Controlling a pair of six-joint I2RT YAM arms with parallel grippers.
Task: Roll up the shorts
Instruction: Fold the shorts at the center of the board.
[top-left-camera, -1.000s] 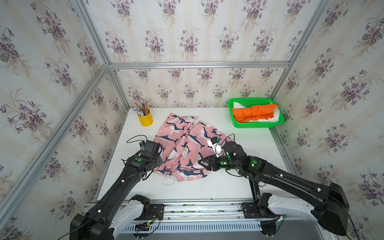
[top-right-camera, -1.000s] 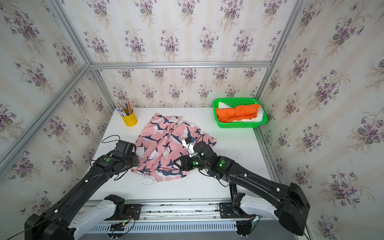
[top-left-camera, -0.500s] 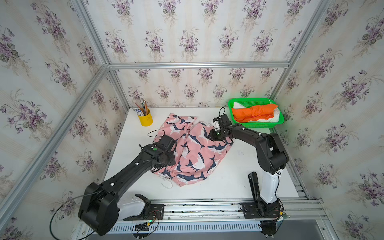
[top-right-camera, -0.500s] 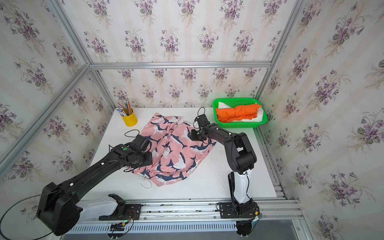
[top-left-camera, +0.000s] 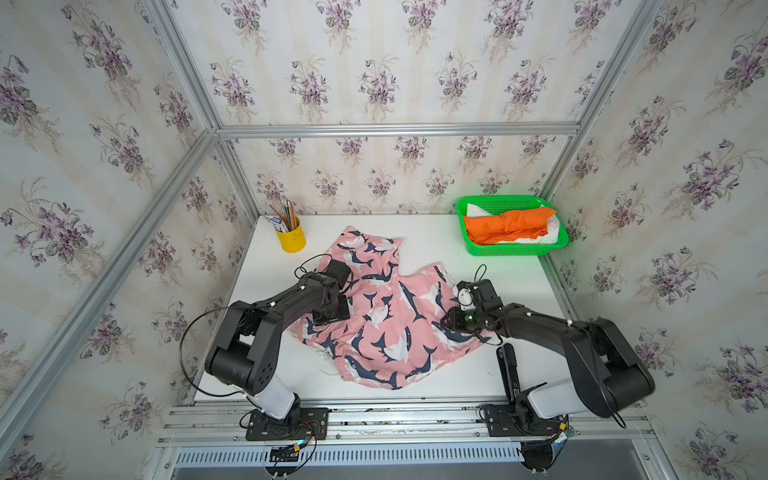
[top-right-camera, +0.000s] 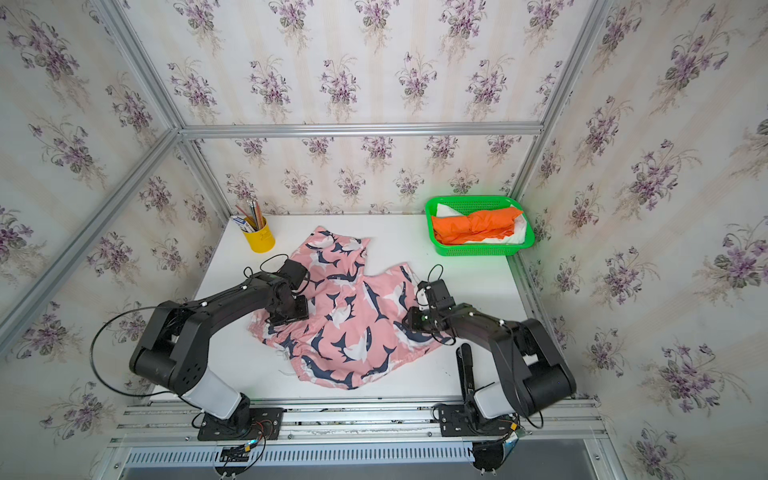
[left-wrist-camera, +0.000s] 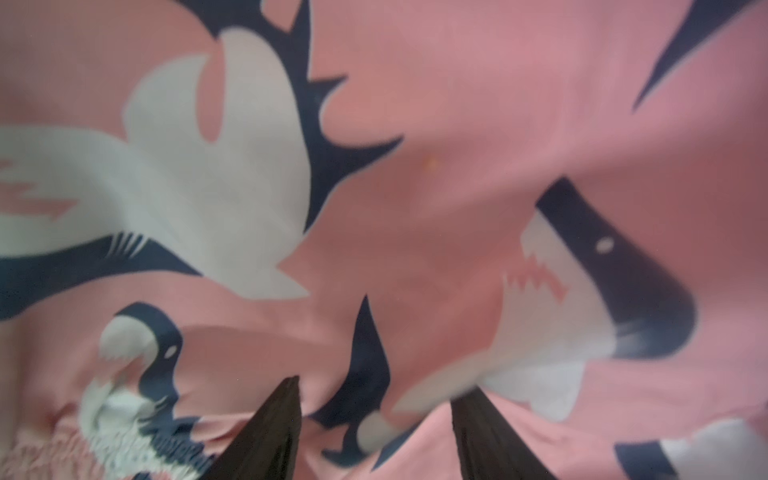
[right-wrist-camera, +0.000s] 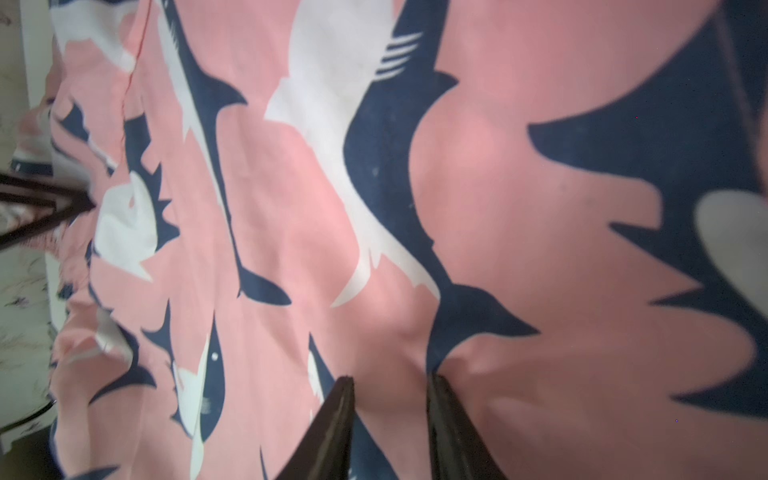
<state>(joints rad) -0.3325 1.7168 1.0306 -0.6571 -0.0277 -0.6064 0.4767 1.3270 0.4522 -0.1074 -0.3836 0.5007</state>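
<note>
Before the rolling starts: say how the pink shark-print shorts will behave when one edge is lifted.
Probably floppy: the shark-print shorts lie wrinkled and flat on the white table, so a lifted edge would likely sag. Likely light and thin: cloth lies in soft creases under the right gripper's fingertips.

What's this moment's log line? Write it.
shark-print shorts: unrolled | left gripper: open | right gripper: part open, at cloth | orange shorts: basket

Left arm (top-left-camera: 291, 301): bent; left gripper (left-wrist-camera: 380, 386) down, jaws apart. Right arm (top-left-camera: 536, 326): low; right gripper (right-wrist-camera: 388, 378) part open at pink shorts (right-wrist-camera: 519, 249).
</note>
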